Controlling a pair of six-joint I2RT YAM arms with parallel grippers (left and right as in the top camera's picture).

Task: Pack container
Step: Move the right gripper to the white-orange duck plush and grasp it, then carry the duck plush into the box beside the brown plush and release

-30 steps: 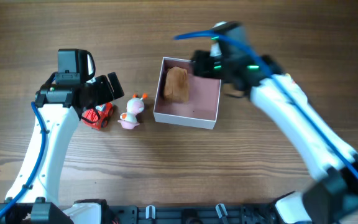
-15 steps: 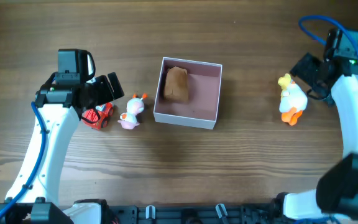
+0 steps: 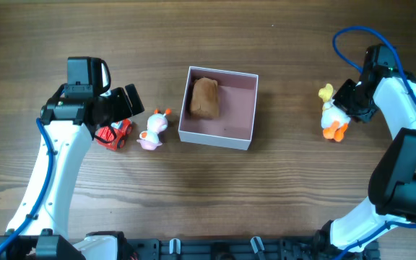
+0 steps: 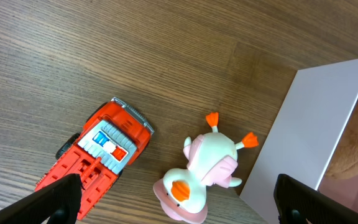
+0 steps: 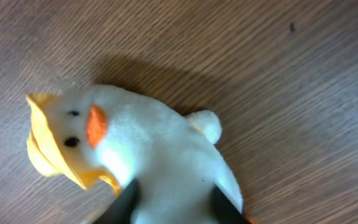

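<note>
The container (image 3: 217,137), white outside and dusty pink inside, sits mid-table with a brown plush toy (image 3: 205,97) in its left half. To its left lie a pink duck toy (image 3: 152,131) and a red truck (image 3: 114,134). My left gripper (image 3: 118,113) hovers open over those two; in the left wrist view the pink duck toy (image 4: 207,171) and the red truck (image 4: 98,152) lie between the wide fingers, with the container's wall (image 4: 316,124) at the right. Far right, my right gripper (image 3: 347,105) is shut on a white duck (image 3: 331,114). Its fingers (image 5: 127,202) squeeze the white duck's body (image 5: 142,146).
Bare wood-grain table surrounds the objects. The right arm's blue cable (image 3: 349,35) loops above the white duck. Both arm bases stand at the table's near edge.
The right arm swung from over the container out to the far right and its jaws closed on the white duck, which shifted slightly left. The left arm stayed still.
</note>
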